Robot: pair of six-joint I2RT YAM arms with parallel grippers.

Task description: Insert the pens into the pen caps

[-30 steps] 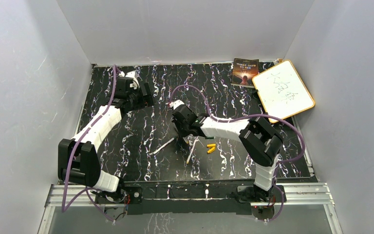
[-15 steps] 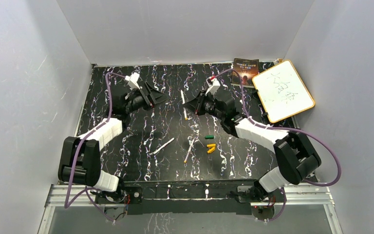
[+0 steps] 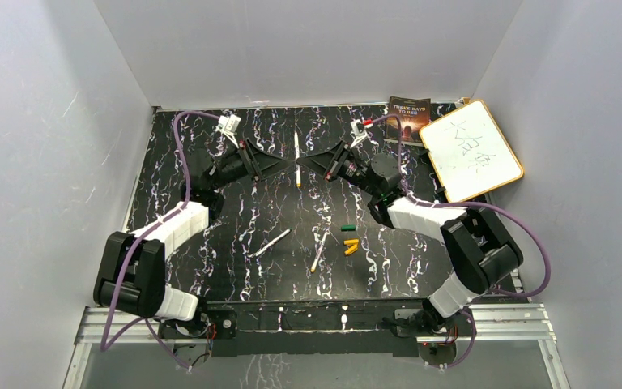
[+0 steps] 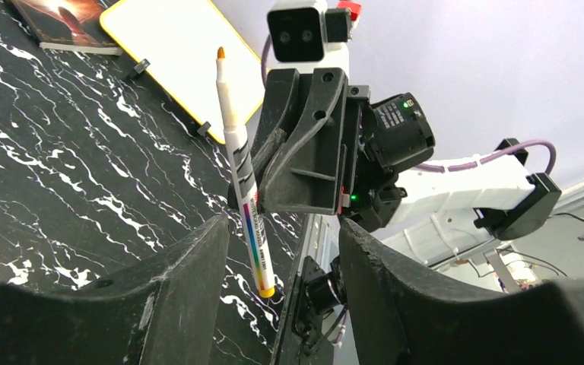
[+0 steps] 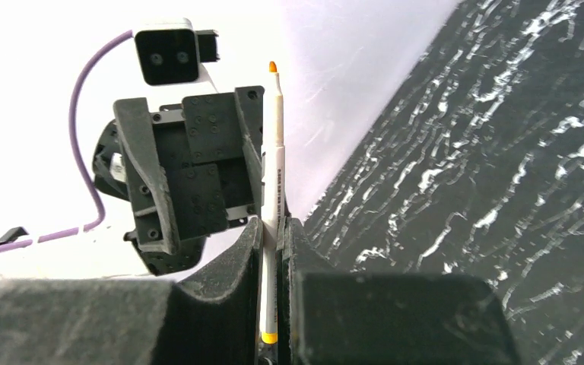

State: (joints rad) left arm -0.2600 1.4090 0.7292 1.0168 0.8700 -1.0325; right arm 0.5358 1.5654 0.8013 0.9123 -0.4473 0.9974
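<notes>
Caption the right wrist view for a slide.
Right end effector grips an orange-tipped pen, facing the open left end effector.

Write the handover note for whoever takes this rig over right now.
Right gripper: shut on the orange-tipped pen, held off the table, tip bare.
Left gripper: open, fingers either side of that pen's lower end, not gripping.
On the table, near the front middle: left loose pen, right loose pen, green cap, two yellow-orange caps.
Done: nothing capped.
Left: cap all three pens.
</notes>
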